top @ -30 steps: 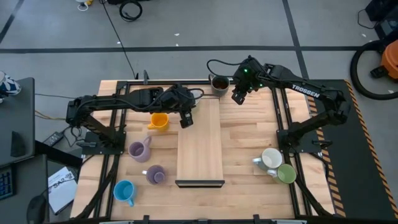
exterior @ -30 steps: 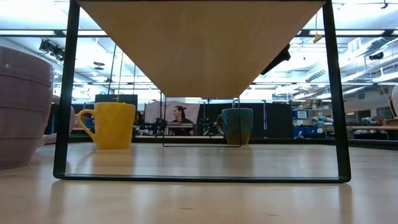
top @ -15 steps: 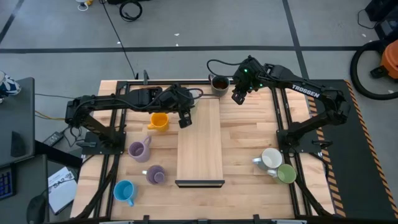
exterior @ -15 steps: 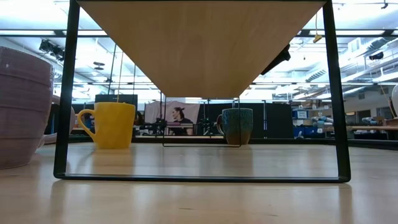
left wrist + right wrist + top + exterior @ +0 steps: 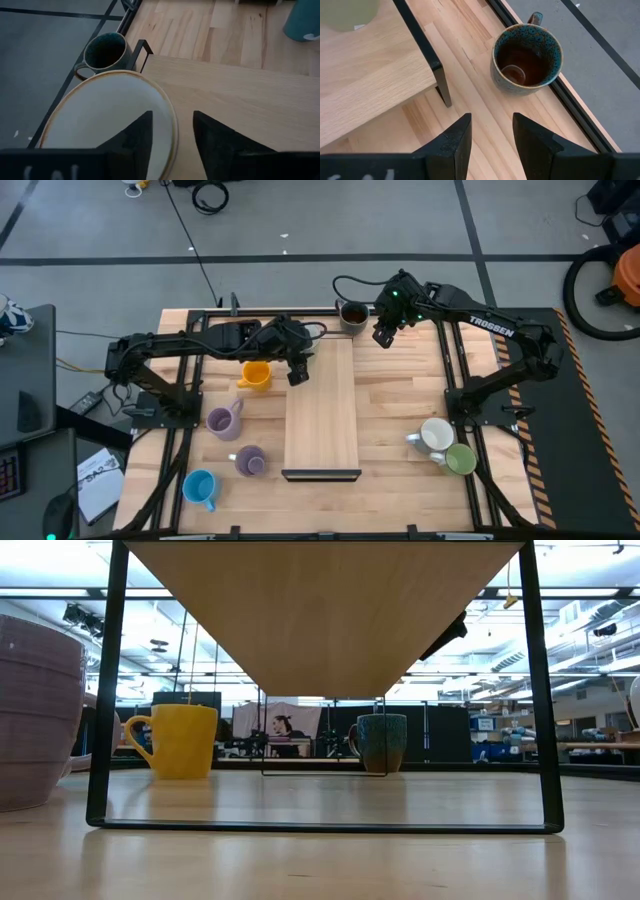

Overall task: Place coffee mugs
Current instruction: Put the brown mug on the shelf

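A white coffee mug [image 5: 107, 122] stands on the far left corner of the wooden shelf [image 5: 322, 410]; in the high view my left gripper [image 5: 297, 370] hides it. That gripper [image 5: 172, 137] is open, one finger over the mug's inside and one outside, with its rim between them and a gap on each side. My right gripper [image 5: 490, 135] hangs open above the table beside the dark mug [image 5: 526, 57], which stands by the far edge. An orange mug [image 5: 256, 374] stands left of the shelf.
Two lavender mugs [image 5: 222, 420] [image 5: 249, 461] and a light blue one [image 5: 199, 487] stand on the table's left side. A white mug [image 5: 436, 434] and a green one [image 5: 460, 459] stand near right. The shelf's black legs [image 5: 441, 85] stand close to the dark mug.
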`<state>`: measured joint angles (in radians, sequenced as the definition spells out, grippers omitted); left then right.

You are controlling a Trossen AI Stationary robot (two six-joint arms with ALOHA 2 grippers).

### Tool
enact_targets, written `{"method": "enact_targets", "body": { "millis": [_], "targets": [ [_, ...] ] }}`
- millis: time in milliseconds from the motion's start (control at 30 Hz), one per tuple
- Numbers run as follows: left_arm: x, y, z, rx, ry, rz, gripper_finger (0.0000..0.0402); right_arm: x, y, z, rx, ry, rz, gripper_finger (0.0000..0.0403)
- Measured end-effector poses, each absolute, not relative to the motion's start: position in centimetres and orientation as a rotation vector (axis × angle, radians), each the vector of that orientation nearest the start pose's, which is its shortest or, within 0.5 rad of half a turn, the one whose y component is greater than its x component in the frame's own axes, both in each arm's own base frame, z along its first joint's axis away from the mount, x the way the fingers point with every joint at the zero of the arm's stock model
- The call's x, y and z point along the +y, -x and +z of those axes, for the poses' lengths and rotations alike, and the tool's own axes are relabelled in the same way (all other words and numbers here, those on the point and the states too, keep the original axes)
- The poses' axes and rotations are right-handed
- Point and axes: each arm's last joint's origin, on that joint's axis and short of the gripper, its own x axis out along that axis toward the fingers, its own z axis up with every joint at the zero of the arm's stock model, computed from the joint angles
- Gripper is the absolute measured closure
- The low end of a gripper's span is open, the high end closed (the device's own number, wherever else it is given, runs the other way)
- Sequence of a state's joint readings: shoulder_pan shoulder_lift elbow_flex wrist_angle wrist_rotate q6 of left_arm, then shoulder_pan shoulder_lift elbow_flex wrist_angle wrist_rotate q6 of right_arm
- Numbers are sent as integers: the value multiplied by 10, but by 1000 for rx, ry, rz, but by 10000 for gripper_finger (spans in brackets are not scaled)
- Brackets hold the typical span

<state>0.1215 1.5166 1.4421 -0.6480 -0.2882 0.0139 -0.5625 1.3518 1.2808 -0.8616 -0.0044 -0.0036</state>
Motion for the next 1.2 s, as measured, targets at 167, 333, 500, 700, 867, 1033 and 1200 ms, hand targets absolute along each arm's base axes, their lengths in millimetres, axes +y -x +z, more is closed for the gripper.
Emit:
{"method": "enact_targets", "body": {
  "millis": [167, 333, 500, 700, 867, 1033, 1200],
  "targets": [
    [48, -322, 349, 700, -70, 389, 237, -143, -228, 326, 907, -260, -515, 254],
    [44, -315, 362, 633, -62, 386, 240, -144, -228, 326, 906, -260, -516, 254],
    [34, -300, 377, 592, -53, 364, 241, -144, -228, 327, 898, -257, -521, 254],
    [15, -263, 402, 535, 22, 333, 241, -144, -228, 327, 898, -256, -523, 254],
    [-3, -223, 410, 587, 34, 274, 241, -145, -228, 327, 890, -256, -526, 254],
    [-23, -200, 385, 606, 58, 237, 241, -147, -231, 326, 888, -255, -532, 254],
    [-32, -189, 341, 600, 130, 248, 241, -150, -232, 322, 899, -262, -534, 254]
  ]
}}
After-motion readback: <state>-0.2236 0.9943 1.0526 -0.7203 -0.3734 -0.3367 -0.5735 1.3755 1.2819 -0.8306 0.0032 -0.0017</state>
